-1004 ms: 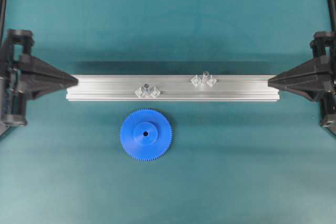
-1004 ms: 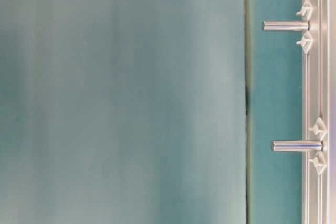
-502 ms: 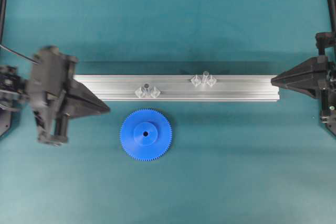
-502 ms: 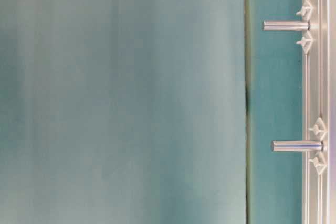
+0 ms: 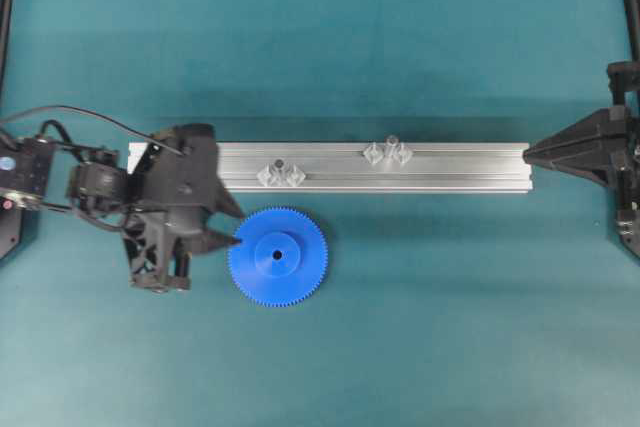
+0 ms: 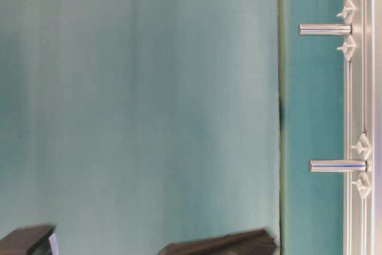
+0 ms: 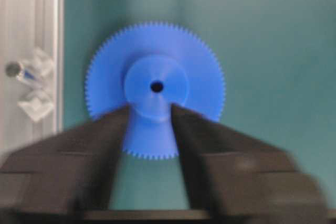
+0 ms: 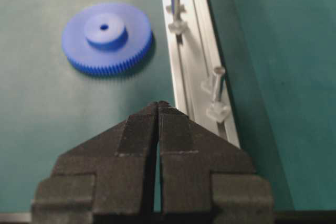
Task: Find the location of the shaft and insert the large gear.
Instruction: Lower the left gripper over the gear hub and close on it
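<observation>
Left gripper (image 7: 150, 109) open, fingertips still well above the left edge of the gear (image 5: 278, 256). Gear flat on the mat (image 5: 420, 327), just beside the rail (image 5: 450, 167), near the left-hand shaft (image 5: 280, 164). Right gripper (image 8: 158, 104) closed, empty, off the rail's right end.

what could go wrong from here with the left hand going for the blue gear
1. The left hand is open with its fingers straddling only the near side of the gear's raised hub; closing now may pinch the hub's edge and let it slip.
2. The gear lies close beside the rail; a nudge could push it against it.
3. Two alike pins stand on the rail, so the wrong one could be chosen.
</observation>
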You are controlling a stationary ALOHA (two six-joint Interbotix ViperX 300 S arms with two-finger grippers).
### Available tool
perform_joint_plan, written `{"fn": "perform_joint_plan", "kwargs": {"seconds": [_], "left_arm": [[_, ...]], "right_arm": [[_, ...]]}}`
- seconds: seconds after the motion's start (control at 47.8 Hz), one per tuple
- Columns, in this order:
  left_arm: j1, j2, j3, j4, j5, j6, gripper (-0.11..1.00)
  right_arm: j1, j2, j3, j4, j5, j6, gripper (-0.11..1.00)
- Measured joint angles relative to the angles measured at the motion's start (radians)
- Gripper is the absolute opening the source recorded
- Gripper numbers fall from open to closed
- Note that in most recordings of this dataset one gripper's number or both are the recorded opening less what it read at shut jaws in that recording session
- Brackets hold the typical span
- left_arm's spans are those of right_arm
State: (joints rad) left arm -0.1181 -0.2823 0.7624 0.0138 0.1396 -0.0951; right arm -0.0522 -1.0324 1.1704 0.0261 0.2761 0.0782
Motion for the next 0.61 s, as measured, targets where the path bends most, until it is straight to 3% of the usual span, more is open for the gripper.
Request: {"fn": "perform_joint_plan", "kwargs": {"seconds": [0.084, 0.146, 0.607], "left_arm": [[0.000, 0.025, -0.015, -0.002, 0.003, -0.037, 0.82], [0.000, 0.040, -0.025, 0.000, 0.003, -0.061, 0.92], [-0.009, 0.247, -0.094, 0.000, -0.006, -0.069, 0.93]], "right_arm": [[0.000, -0.006, 0.000, 0.000, 0.017, 0.000, 0.00], [0.000, -0.015, 0.000, 0.002, 0.029, 0.000, 0.00], [0.000, -0.055, 0.015, 0.002, 0.060, 0.025, 0.00]]}}
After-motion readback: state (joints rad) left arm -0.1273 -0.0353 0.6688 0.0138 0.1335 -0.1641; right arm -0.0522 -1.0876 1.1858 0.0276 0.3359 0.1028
